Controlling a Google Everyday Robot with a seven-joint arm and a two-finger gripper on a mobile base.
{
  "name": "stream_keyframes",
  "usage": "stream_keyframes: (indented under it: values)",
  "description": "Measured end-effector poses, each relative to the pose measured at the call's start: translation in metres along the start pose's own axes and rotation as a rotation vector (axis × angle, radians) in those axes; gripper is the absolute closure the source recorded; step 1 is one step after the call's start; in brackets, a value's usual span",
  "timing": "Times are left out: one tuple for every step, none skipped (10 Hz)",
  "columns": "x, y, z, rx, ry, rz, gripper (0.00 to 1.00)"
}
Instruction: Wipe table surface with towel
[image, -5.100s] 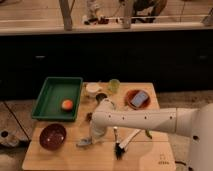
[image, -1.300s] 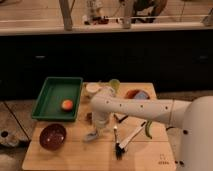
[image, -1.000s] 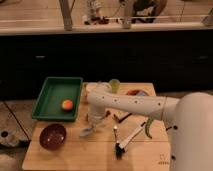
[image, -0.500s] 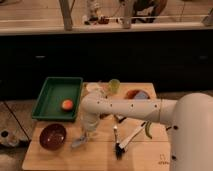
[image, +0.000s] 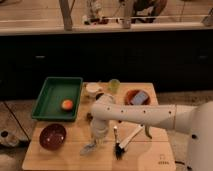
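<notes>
A small pale grey towel (image: 89, 147) lies crumpled on the wooden table (image: 150, 157), at the front just left of the middle. My gripper (image: 97, 138) points down onto it from the white arm (image: 145, 115), which reaches in from the right. The gripper is shut on the towel's upper end, and the towel's lower end rests on the table surface. The fingertips are mostly hidden by the wrist and the cloth.
A green tray (image: 50, 90) with an orange fruit (image: 67, 104) sits back left. A dark red bowl (image: 52, 136) is front left, near the towel. A white cup (image: 93, 89), green cup (image: 114, 86) and orange plate (image: 137, 97) stand at the back. A black brush (image: 123, 144) lies right of the gripper.
The gripper and the towel have shifted a little toward the table's front and slightly right. Other objects have not moved.
</notes>
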Motion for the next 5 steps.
stream_keyframes:
  values:
    - [0.015, -0.004, -0.003, -0.002, 0.017, 0.023, 1.00]
    - [0.031, -0.010, -0.006, -0.005, 0.030, 0.037, 1.00]
    - [0.044, -0.024, -0.008, -0.001, 0.038, 0.043, 1.00]
    - [0.052, -0.038, -0.008, 0.003, 0.041, 0.038, 1.00]
    - [0.056, -0.049, -0.009, 0.012, 0.036, 0.029, 1.00]
